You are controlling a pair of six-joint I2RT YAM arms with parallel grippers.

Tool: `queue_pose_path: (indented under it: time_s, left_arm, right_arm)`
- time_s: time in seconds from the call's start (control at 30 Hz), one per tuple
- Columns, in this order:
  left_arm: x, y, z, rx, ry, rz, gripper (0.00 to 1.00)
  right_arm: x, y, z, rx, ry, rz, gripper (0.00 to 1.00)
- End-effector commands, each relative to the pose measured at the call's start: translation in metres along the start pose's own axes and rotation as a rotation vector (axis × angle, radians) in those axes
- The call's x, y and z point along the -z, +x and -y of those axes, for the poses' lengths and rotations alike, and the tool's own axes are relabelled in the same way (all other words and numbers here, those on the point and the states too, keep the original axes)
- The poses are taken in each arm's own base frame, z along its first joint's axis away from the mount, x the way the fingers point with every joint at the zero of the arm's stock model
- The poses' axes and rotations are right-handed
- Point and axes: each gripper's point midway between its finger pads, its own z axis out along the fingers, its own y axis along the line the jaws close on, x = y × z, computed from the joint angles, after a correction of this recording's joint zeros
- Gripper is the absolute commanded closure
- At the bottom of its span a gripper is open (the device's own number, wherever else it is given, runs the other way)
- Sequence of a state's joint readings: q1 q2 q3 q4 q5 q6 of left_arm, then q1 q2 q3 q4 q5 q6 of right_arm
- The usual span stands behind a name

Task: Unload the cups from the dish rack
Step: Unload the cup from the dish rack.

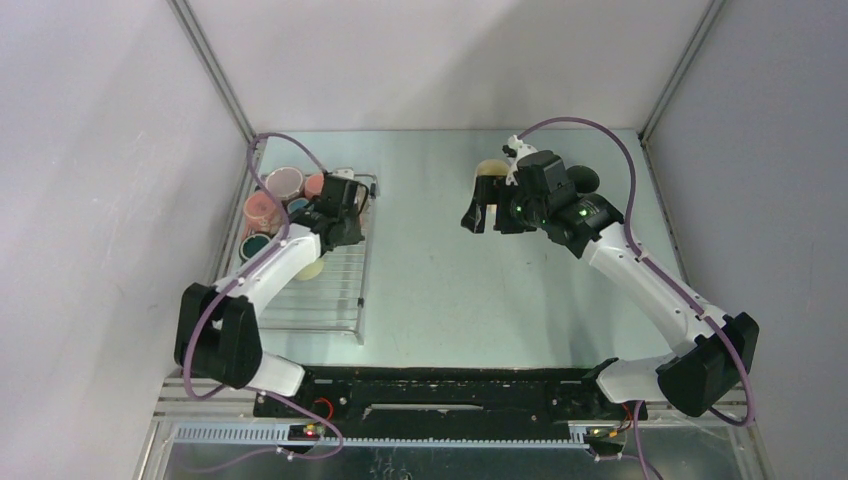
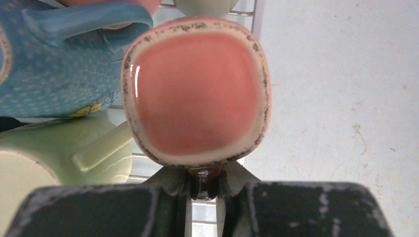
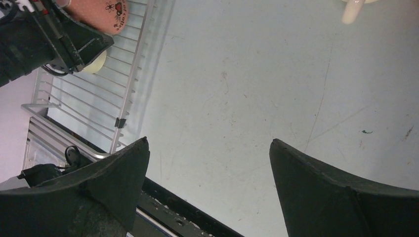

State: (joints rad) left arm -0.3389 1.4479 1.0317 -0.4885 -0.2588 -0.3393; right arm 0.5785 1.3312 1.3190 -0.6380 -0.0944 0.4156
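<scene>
My left gripper (image 2: 205,178) is shut on the handle of a salmon-pink cup (image 2: 197,98) with a cream speckled rim, seen from above at the right edge of the dish rack (image 1: 335,300). In the top view this cup (image 1: 315,185) sits at the rack's far end, just beyond the left gripper (image 1: 335,203). A blue dotted cup (image 2: 54,64) and a pale green cup (image 2: 64,153) crowd its left side. More cups (image 1: 270,195) fill the rack's far left corner. My right gripper (image 1: 485,215) hangs open over the table's middle, holding nothing.
A cream cup (image 1: 490,170) and a dark cup (image 1: 587,180) stand toward the table's far end, by the right gripper. The cream cup's handle (image 3: 352,11) shows in the right wrist view. The near half of the rack (image 3: 99,108) is bare bars. Walls enclose three sides.
</scene>
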Motion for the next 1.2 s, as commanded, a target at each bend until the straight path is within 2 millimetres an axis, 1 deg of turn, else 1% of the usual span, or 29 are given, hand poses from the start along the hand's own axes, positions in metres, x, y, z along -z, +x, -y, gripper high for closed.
queue_pose_path:
  time_s: [0.0,0.1,0.2,0.37,0.5,0.63,0.73,0.83,0.97,1.17]
  left_arm:
    - [0.046,-0.056,0.015,0.01,0.078,0.172,1.0]
    - [0.07,-0.065,0.028,0.012,0.15,0.215,1.0]
    - [0.093,-0.071,0.046,0.021,0.24,0.246,1.0]
    - [0.13,-0.072,0.083,0.025,0.417,0.261,1.0]
    - [0.158,-0.071,0.113,0.044,0.58,0.26,1.0]
    - [0.191,-0.071,0.144,0.049,0.748,0.275,1.0]
    - [0.212,-0.071,0.162,0.07,0.867,0.279,1.0]
    - [0.235,-0.07,0.176,0.095,0.982,0.284,1.0]
    - [0.255,-0.068,0.19,0.126,1.091,0.268,1.0]
    - [0.271,-0.062,0.212,0.151,1.207,0.233,1.0]
  right_arm:
    - [0.008,-0.013,-0.01,-0.017,-0.031,0.063,0.03]
    - [0.011,-0.016,-0.016,-0.03,-0.057,0.075,0.03]
    - [0.015,-0.02,-0.026,-0.05,-0.102,0.088,0.03]
    - [0.02,-0.029,-0.046,-0.089,-0.21,0.125,0.02]
    - [0.028,-0.034,-0.062,-0.126,-0.308,0.158,0.02]
    - [0.036,-0.039,-0.076,-0.154,-0.403,0.196,0.04]
    - [0.039,-0.039,-0.081,-0.184,-0.47,0.208,0.04]
    - [0.044,-0.039,-0.082,-0.216,-0.544,0.217,0.05]
    - [0.056,-0.044,-0.08,-0.235,-0.621,0.258,0.07]
    - [0.078,-0.052,-0.085,-0.22,-0.674,0.326,0.11]
